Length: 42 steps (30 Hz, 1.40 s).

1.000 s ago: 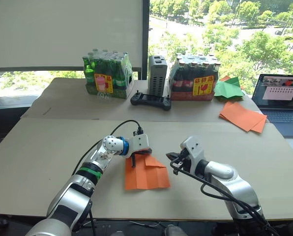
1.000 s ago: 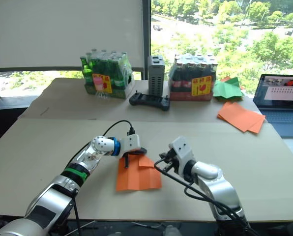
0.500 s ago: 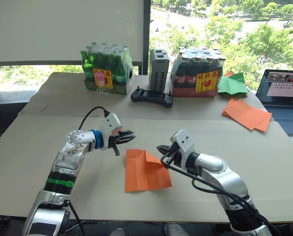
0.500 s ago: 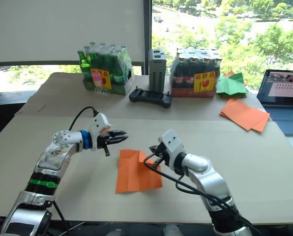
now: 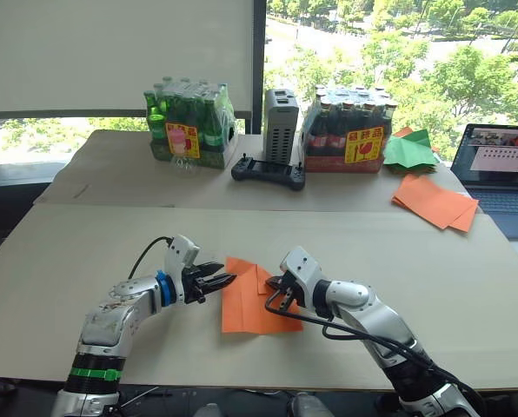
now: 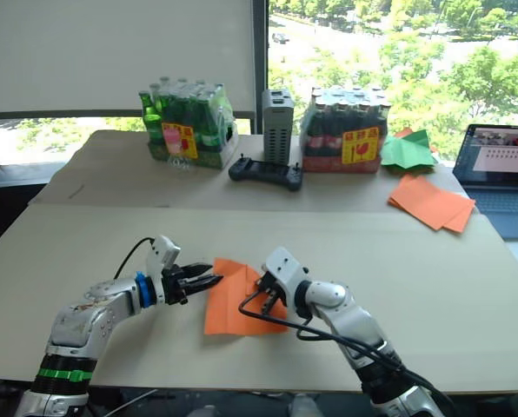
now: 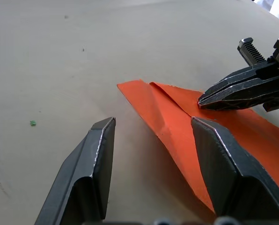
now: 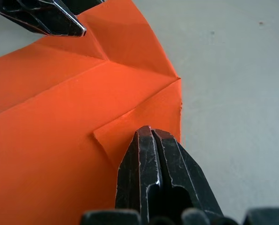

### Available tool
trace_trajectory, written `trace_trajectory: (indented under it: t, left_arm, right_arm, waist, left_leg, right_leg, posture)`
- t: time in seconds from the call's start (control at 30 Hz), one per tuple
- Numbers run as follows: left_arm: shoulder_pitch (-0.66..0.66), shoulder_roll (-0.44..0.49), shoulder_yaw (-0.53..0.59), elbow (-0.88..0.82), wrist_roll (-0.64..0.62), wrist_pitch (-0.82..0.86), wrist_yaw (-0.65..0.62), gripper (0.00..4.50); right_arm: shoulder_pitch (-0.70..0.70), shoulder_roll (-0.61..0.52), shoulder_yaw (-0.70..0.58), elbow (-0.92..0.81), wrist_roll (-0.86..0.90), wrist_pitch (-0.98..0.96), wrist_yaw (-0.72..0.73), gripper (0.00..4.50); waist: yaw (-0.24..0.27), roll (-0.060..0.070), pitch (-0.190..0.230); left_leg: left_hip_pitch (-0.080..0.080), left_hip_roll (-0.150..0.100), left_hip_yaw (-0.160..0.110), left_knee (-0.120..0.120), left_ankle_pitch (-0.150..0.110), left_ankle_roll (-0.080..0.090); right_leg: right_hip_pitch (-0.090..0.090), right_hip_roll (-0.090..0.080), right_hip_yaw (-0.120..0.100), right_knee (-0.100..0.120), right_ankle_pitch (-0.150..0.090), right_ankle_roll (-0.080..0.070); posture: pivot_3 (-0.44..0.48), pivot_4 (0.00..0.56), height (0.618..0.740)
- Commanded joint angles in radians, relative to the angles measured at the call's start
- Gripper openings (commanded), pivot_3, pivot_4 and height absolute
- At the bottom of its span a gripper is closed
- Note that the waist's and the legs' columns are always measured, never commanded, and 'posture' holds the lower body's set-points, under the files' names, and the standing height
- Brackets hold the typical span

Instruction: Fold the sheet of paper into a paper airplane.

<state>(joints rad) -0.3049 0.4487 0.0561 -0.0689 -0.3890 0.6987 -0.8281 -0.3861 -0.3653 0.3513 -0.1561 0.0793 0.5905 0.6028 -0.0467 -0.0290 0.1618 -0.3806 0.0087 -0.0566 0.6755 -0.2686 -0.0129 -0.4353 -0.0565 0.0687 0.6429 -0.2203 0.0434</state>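
Orange, thin and already creased, the sheet of paper point(image 5: 252, 300) lies flat on the table point(image 5: 468, 287), in the lower centre of the head view; the right gripper point(image 8: 151, 140), its fingers closed together, presses on a small folded corner; the left gripper point(image 7: 151, 129) stands half open at the sheet's near edge, holding nothing. The risk, I think: if the right tip slips, the light paper slides and the next crease goes crooked.
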Motion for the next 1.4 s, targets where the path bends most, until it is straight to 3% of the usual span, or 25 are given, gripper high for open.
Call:
trace_trajectory:
  t: [0.03,0.3,0.4,0.6,0.77,1.17,1.4]
  left_arm:
    - [-0.015,-0.006,0.004,-0.027,-0.024,0.002,0.023,2.74]
    - [-0.059,-0.018,-0.034,0.014,-0.017,-0.015,0.028,2.74]
    - [-0.069,-0.018,-0.043,0.026,-0.010,-0.042,0.021,2.06]
    - [-0.101,-0.015,-0.059,0.034,-0.010,-0.085,0.006,0.02]
    - [-0.091,0.005,-0.092,0.010,-0.010,-0.102,-0.046,0.02]
    - [-0.050,0.061,-0.233,0.034,0.121,-0.256,-0.097,0.02]
    - [-0.030,0.081,-0.250,0.041,0.134,-0.260,-0.116,0.02]
  right_arm:
    - [-0.001,0.000,0.002,0.017,-0.020,-0.004,-0.004,0.00]
    - [0.008,0.015,-0.002,0.008,-0.029,0.007,-0.012,0.00]
    - [0.013,0.020,-0.003,0.002,-0.032,0.016,-0.020,0.00]
    - [0.018,0.030,-0.006,-0.005,-0.034,0.025,-0.028,0.00]
    - [0.020,0.046,-0.009,-0.007,-0.028,0.032,-0.038,0.00]
    - [0.004,0.083,-0.051,0.003,-0.006,0.043,-0.061,0.00]
    - [-0.028,0.136,-0.075,0.028,-0.001,-0.039,-0.074,0.00]
  waist:
    - [0.001,0.000,0.000]
    - [0.001,0.000,0.000]
    - [0.001,0.000,0.000]
    - [0.002,0.000,0.000]
    - [0.000,0.000,0.000]
    - [0.001,0.000,0.000]
    - [0.000,0.000,0.000]
  left_leg:
    - [0.000,0.000,0.000,0.000,0.000,0.000]
    - [0.008,0.000,0.000,0.000,0.000,0.000]
    - [0.009,0.000,0.000,0.000,0.000,0.000]
    - [0.009,0.000,0.000,0.000,0.000,0.000]
    - [0.009,0.000,0.000,0.000,0.000,0.000]
    - [0.010,0.000,0.000,0.000,0.000,0.000]
    - [0.009,0.000,0.000,0.000,0.000,0.000]
  right_leg:
    - [0.000,0.000,0.000,0.000,0.000,0.000]
    - [0.009,0.000,0.000,-0.002,0.000,0.000]
    - [0.010,0.000,0.000,-0.002,0.000,0.000]
    - [0.010,0.000,0.000,-0.002,0.000,0.000]
    - [0.010,0.000,0.000,-0.002,0.000,0.000]
    - [0.010,0.000,0.000,-0.002,0.000,0.000]
    - [0.010,0.000,0.000,-0.002,0.000,0.000]
  posture:
    - [0.000,0.150,0.733]
    - [0.000,0.150,0.733]
    - [0.000,0.150,0.733]
    - [0.000,0.150,0.733]
    - [0.000,0.150,0.733]
    - [0.000,0.150,0.733]
    - [0.000,0.150,0.733]
